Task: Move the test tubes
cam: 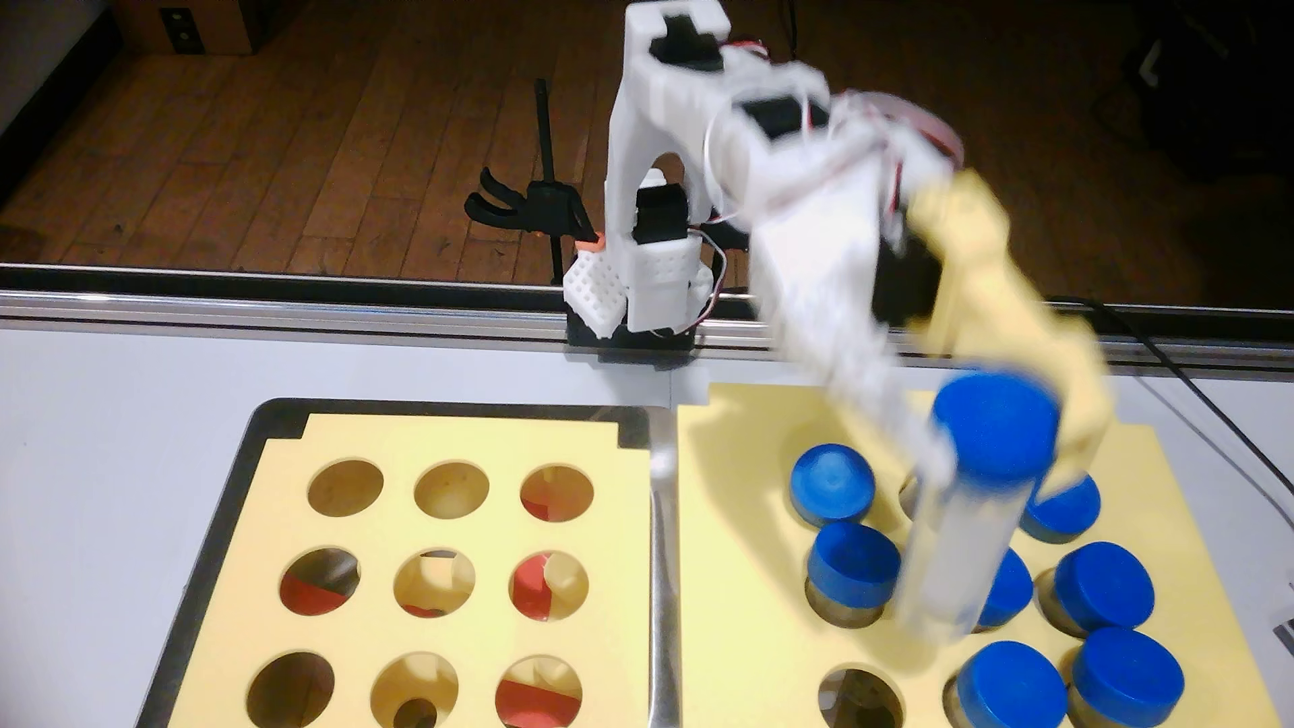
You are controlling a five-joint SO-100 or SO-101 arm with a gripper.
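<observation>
My gripper [1003, 448], motion-blurred, is shut on a test tube [942, 553] just under its bright-blue cap [994, 420]. The white finger is on the cap's left and the yellow finger [1078, 420] on its right. The tube hangs slightly tilted above the right yellow foam block [742, 532], in front of its middle holes. Several more blue-capped test tubes stand in that block, such as those at the back left [832, 483] and front right [1127, 675]. The held tube partly hides some of them. The block's front-left hole [861, 700] holds no tube.
A second yellow foam block [448, 434] lies in a metal tray [662, 560] on the left, and none of its round holes holds a tube. The arm's base [630, 308] is clamped to the table's far rail. A black cable [1190, 392] runs at the far right.
</observation>
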